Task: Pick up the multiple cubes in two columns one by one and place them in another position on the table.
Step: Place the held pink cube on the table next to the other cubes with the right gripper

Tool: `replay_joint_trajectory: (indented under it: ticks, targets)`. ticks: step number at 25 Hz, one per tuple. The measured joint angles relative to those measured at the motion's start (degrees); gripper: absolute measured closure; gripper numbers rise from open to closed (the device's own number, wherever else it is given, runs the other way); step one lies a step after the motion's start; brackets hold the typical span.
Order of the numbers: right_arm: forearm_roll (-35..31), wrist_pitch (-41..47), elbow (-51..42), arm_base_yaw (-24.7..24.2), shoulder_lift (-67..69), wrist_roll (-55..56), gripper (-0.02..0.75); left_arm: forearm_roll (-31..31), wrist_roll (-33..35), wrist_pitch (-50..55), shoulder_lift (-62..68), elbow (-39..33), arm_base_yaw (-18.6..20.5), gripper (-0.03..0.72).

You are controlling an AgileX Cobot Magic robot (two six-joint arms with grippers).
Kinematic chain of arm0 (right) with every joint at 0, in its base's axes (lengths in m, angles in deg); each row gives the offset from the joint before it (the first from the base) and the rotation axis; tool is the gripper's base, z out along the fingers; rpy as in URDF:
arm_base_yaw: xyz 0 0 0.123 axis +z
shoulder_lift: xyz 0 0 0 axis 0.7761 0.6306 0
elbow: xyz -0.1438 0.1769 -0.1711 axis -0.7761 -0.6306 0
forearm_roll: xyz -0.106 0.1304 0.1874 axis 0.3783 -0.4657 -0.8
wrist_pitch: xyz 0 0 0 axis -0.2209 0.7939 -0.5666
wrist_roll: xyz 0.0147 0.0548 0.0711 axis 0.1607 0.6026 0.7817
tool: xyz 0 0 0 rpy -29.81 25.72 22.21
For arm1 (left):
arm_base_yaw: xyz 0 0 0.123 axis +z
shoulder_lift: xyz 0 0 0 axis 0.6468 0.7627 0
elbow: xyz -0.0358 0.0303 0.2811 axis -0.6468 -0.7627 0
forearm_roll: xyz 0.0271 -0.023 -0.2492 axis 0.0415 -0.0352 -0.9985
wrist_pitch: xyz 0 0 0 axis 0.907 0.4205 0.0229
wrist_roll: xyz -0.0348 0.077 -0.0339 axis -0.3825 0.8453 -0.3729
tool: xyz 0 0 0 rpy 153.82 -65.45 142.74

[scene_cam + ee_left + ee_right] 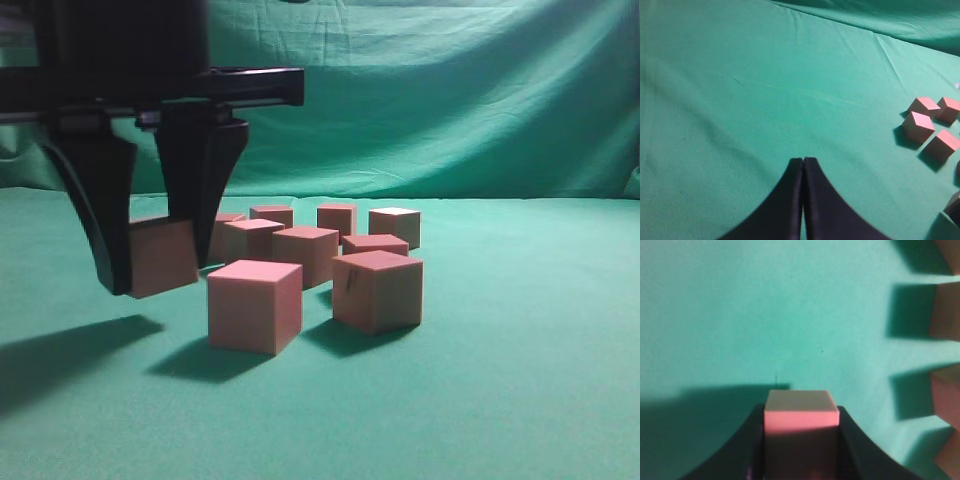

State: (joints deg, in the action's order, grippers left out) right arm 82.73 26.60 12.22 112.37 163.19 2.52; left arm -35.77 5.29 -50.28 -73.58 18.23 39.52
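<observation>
Above the green table (pixel 520 400), left of the other cubes (pixel 378 290), my right hand (pixel 150 265) clamps a cube (pixel 165 257) by two opposite flat faces; it seems light, rigid and matte, unlikely to slip.

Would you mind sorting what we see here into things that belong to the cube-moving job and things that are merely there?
Part of the job:
- held cube, clamped in the right gripper and lifted off the cloth
- cubes on the table, in a loose cluster
- table, where they get placed

Merely there:
- left gripper, shut, holding nothing
- green cloth backdrop
</observation>
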Motion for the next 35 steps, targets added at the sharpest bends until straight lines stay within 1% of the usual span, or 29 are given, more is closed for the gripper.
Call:
replay_joint_trajectory:
  ticks: [14,20,21,23,27,28,29,33,35]
  targets:
    - [-1.07,-0.78,0.10,0.00,1.83,-0.17,0.480,0.00,0.00,0.00,0.00,0.00,0.00,0.688]
    - [-1.80,-0.87,0.10,0.00,1.83,-2.66,0.480,0.00,0.00,0.00,0.00,0.00,0.00,0.688]
    - [-1.80,-0.87,0.10,0.00,1.83,-2.94,0.421,0.00,0.00,0.00,0.00,0.00,0.00,0.688]
    - [-1.80,-0.87,0.10,0.00,1.83,-3.64,0.353,0.00,0.00,0.00,0.00,0.00,0.00,0.688]
    - [-1.80,-0.53,0.10,0.00,1.83,-6.33,0.190,0.00,0.00,0.00,0.00,0.00,0.00,0.688]
    - [-1.80,-0.53,0.10,0.00,1.83,-6.84,0.165,0.00,0.00,0.00,0.00,0.00,0.00,0.688]
    - [-1.80,-0.53,0.10,0.00,1.83,-7.31,0.179,0.00,0.00,0.00,0.00,0.00,0.00,0.688]
    - [-1.68,-0.44,0.10,0.00,-0.16,-7.68,0.179,0.00,0.00,0.00,0.00,0.00,0.00,0.688]
    - [-0.19,-0.44,0.10,0.00,-2.37,-7.68,0.179,0.00,0.00,0.00,0.00,0.00,0.00,0.688]
